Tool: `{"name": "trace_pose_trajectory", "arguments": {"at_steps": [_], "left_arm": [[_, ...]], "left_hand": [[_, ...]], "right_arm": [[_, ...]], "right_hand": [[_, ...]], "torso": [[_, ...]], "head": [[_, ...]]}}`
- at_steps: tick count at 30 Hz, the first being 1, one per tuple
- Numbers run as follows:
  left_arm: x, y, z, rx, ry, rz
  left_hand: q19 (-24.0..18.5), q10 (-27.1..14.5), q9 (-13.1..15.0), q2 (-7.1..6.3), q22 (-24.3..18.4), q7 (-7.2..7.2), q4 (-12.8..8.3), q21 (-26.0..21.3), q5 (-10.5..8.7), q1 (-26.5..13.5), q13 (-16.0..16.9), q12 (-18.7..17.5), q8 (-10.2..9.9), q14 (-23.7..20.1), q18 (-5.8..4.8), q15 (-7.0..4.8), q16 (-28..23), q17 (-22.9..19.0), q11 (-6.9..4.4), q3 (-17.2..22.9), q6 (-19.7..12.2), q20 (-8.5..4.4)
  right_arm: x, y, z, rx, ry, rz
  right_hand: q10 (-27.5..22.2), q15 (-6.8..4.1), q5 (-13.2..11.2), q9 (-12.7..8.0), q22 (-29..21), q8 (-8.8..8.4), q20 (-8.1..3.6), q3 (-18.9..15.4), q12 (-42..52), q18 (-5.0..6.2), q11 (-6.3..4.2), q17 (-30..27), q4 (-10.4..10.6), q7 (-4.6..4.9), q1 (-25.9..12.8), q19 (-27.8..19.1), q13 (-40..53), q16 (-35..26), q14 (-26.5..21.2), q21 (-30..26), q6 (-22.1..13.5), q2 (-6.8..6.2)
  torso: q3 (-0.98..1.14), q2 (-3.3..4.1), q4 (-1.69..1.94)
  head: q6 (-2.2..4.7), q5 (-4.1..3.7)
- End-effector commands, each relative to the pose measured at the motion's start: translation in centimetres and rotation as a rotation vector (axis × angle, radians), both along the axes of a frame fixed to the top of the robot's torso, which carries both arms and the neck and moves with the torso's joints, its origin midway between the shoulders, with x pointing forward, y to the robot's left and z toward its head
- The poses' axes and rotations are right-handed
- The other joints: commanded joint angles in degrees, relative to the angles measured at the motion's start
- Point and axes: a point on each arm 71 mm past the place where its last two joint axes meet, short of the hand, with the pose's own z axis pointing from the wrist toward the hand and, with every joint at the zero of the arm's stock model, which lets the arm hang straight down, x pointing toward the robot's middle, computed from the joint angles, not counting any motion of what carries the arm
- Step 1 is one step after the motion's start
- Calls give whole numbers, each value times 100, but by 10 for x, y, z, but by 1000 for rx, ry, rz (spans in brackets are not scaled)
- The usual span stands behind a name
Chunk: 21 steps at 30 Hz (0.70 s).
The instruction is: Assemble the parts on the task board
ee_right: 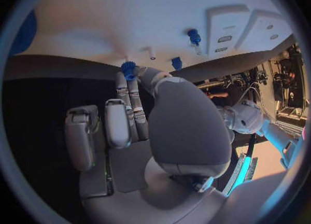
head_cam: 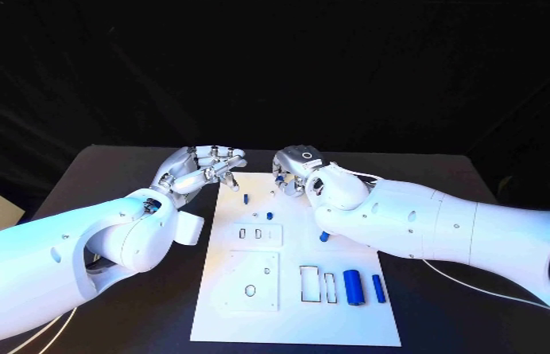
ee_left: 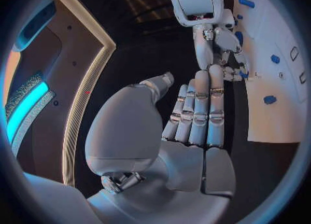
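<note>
Writing is nowhere legible; right robot hand [ee_right: 139, 110] pinches a blue part [ee_right: 128, 69], left robot hand [ee_left: 194, 115] open, holding nothing

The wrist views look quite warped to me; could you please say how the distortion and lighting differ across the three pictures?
Head view: straight edges on the board, bluish cast on the left arm, black backdrop. Left wrist view: fisheye circle, the board's edge bows, the left hand evenly lit. Right wrist view: fisheye too, the board washed out, the right hand in shade.
</note>
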Motion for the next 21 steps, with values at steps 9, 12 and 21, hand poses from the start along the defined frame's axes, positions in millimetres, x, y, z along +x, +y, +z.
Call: {"name": "trace_pose_trajectory", "arguments": {"at_steps": [9, 12, 21], "left_arm": [[0, -2, 2, -14, -6, -16], [0, -2, 2, -13, -5, -17], [1, -3, 1, -12, 3, -23]], "left_hand": [[-52, 31, 7, -28, 13, 11, -13, 24, 0, -51, 6, -15, -28, -27, 26, 0, 39, -6, -3, 57, 11, -8], [-52, 31, 7, -28, 13, 11, -13, 24, 0, -51, 6, -15, -28, -27, 26, 0, 39, -6, -3, 57, 11, -8], [-58, 29, 8, -26, 19, 13, -16, 33, 0, -56, 6, -16, -28, -28, 26, 1, 40, -7, -2, 68, 9, -8]], "right_arm": [[1, 6, -2, -14, -10, 13], [3, 6, -3, -17, -12, 8], [7, 10, -4, -21, -25, 18]], "right_hand": [[226, -40, -3, 13, 1355, 34, -36, 492, 35, -41, -198, -15, -525, -1, -76, 499, 110, 27, 167, 13, 35, -13], [219, -39, -10, 14, 1345, 29, -36, 493, 29, -38, -197, -26, -529, -1, -86, 492, 111, 22, 165, 6, 27, -16], [172, -27, -94, 18, 1307, -7, -27, 506, -8, -28, -182, -80, -558, 10, -140, 466, 115, -2, 151, -21, -30, -25]], "torso": [[-8, 4, -5], [-5, 6, -8], [0, 8, -3]], "head": [[28, 66], [35, 56], [61, 64]]}}
